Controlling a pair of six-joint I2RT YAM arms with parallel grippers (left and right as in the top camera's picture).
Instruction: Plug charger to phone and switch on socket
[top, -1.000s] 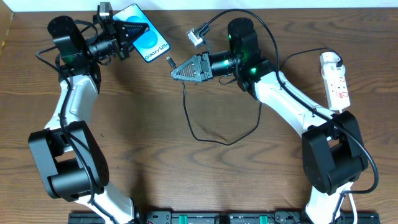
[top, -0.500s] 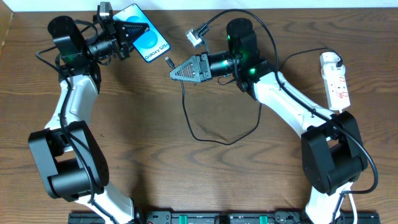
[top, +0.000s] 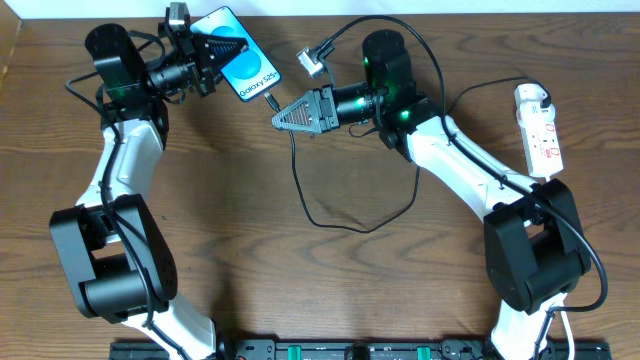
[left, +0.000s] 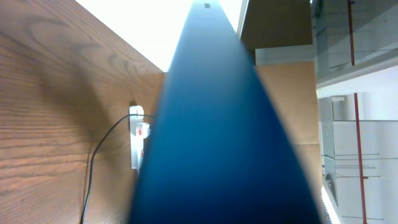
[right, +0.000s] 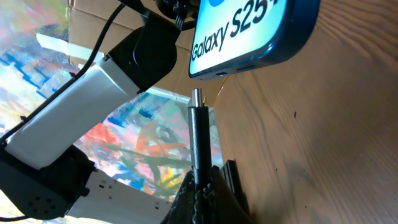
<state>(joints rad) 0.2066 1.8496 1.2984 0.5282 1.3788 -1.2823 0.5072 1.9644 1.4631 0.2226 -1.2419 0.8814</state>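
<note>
The left gripper (top: 222, 47) is pinching the phone (top: 245, 68) across its middle at the far side of the wooden table (top: 220, 220). It is holding the phone tilted and seemingly raised off the surface, with the blue "Galaxy S25+" screen facing up. The right gripper (top: 278, 119) is clamping the charger (top: 300, 190) just behind its small plug (right: 196, 96). The plug is pointing at the phone's lower edge, and the right wrist view is showing a narrow gap between the two. The charger's black lead is looping across the table. The socket (top: 540, 128) is lying well apart, near the right edge.
</note>
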